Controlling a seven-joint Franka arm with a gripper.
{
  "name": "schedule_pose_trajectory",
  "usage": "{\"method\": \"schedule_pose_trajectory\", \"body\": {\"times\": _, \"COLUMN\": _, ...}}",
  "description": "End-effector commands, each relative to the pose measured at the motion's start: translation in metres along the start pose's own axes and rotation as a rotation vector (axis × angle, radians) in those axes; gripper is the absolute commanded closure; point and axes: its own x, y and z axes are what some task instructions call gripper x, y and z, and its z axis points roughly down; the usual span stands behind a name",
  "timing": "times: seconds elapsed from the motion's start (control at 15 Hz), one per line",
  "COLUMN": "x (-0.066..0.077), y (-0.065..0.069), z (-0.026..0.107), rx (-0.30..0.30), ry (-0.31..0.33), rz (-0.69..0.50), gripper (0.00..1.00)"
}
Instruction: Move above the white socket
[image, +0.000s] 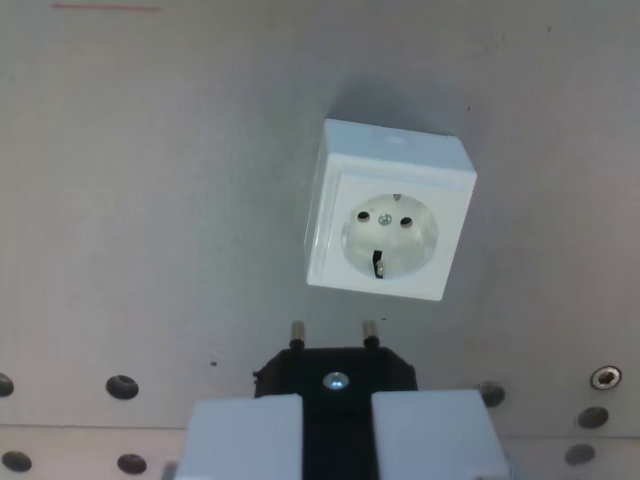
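A white square socket (390, 212) with a round recess, two pin holes and a centre screw sits on the grey plate (160, 200), right of centre in the wrist view. At the bottom edge, my gripper (337, 402) is shut on a black plug (335, 372), with one pale finger (245, 435) on each side of it. The plug's two metal pins (297, 333) point toward the socket. Their tips end a little short of its near edge and slightly to the wrist view's left of its centre.
A row of dark holes (122, 386) runs across the plate near the bottom. A bolt head (605, 377) sits at the lower right. A thin red line (105, 8) marks the top left corner.
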Motion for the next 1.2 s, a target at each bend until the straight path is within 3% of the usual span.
{"method": "schedule_pose_trajectory", "body": {"times": 0.07, "x": -0.007, "y": 0.004, "z": 0.016, "rx": -0.029, "ry": 0.112, "rz": 0.097, "gripper": 1.00}}
{"method": "schedule_pose_trajectory", "body": {"times": 0.6, "x": -0.016, "y": 0.014, "z": 0.049, "rx": -0.031, "ry": 0.117, "rz": 0.135, "gripper": 1.00}}
{"method": "schedule_pose_trajectory", "body": {"times": 1.2, "x": -0.025, "y": 0.021, "z": 0.074, "rx": -0.029, "ry": 0.130, "rz": 0.150, "gripper": 1.00}}
